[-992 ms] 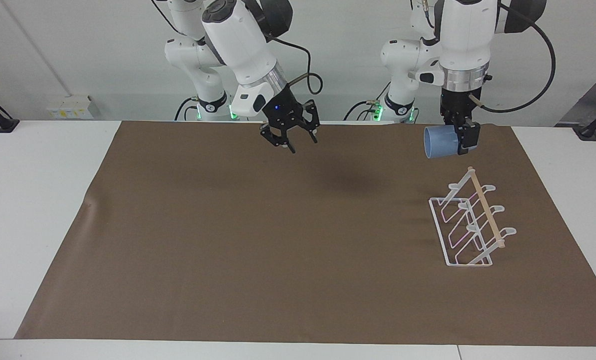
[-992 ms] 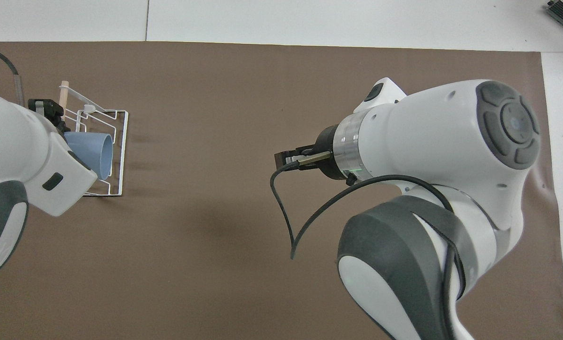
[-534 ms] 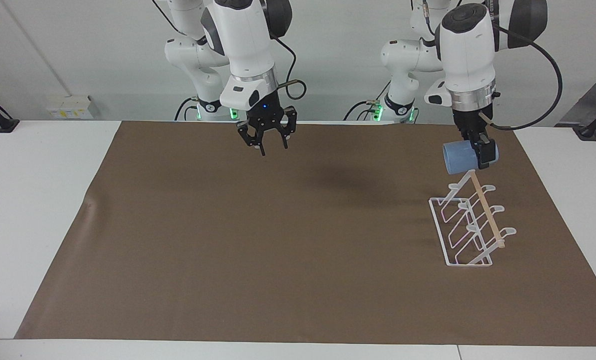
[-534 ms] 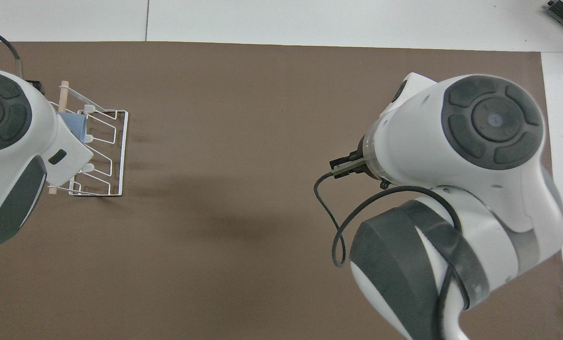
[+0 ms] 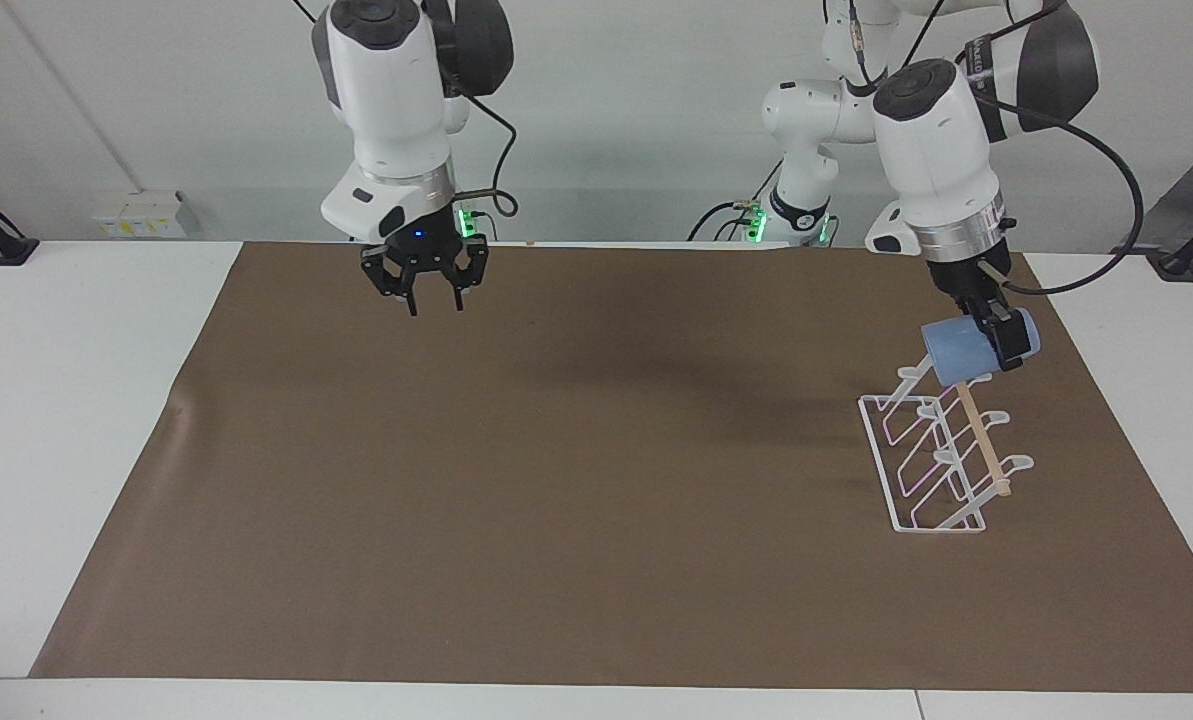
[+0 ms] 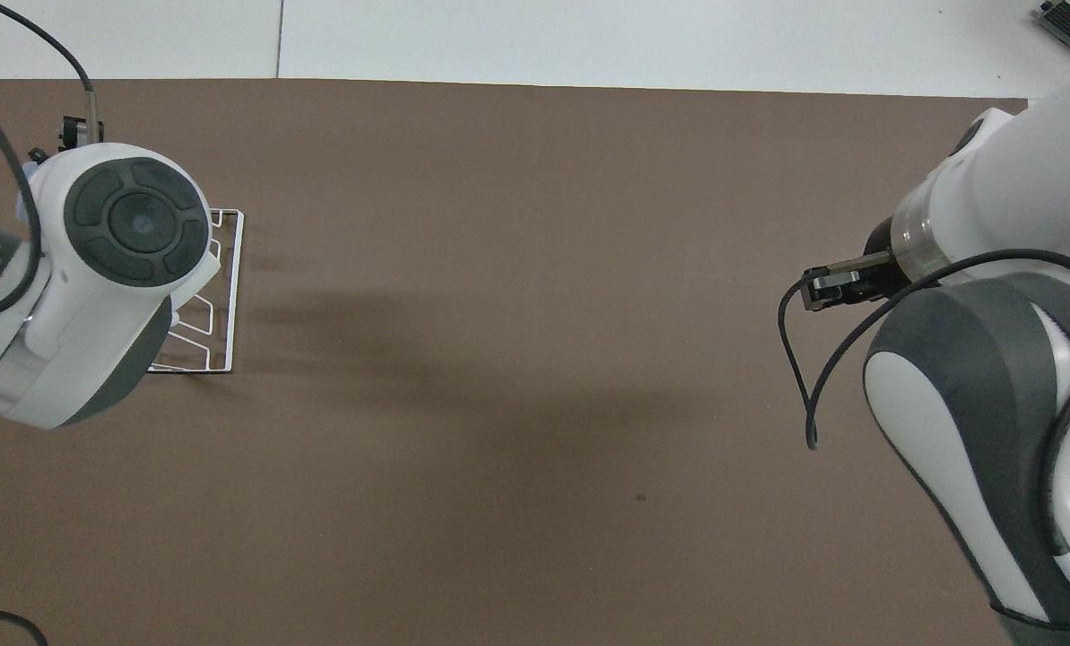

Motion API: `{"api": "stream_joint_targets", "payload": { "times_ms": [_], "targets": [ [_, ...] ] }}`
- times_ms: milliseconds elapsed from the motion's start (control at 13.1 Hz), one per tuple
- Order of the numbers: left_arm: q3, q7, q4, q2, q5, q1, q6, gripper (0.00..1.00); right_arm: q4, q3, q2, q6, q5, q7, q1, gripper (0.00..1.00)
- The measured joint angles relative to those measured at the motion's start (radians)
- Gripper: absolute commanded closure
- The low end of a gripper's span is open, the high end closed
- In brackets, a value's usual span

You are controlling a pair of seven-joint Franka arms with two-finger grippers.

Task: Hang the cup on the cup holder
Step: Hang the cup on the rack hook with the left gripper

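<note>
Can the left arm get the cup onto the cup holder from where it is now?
Probably yes: the left gripper, shut on the cup, hangs right over the cup holder toward its end away from the robot, and nothing stands between them.

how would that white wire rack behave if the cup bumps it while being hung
The cup holder is thin open wire, so it probably weighs little and may slide on the brown mat. Its rectangular base likely resists tipping. The left gripper holds the cup over its end away from the robot.

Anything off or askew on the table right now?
Nothing stands out. The cup holder stands upright on the brown mat. The left pincer holds the cup on its side over the holder's end away from the robot. The right pincer waits open above the mat.
</note>
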Motion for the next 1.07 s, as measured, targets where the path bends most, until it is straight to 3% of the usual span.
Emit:
{"api": "stream_joint_targets", "payload": {
  "times_ms": [458, 1069],
  "targets": [
    [-0.002, -0.17, -0.042, 0.091, 0.146, -0.031, -0.015, 1.0, -0.287, 0.0, -0.143, 0.065, 0.068, 0.0, -0.031, 0.38],
    [0.011, -0.205, -0.042, 0.117, 0.205, -0.019, -0.014, 1.0, -0.296, 0.0, -0.182, 0.073, 0.074, 0.0, -0.036, 0.31]
  ]
}}
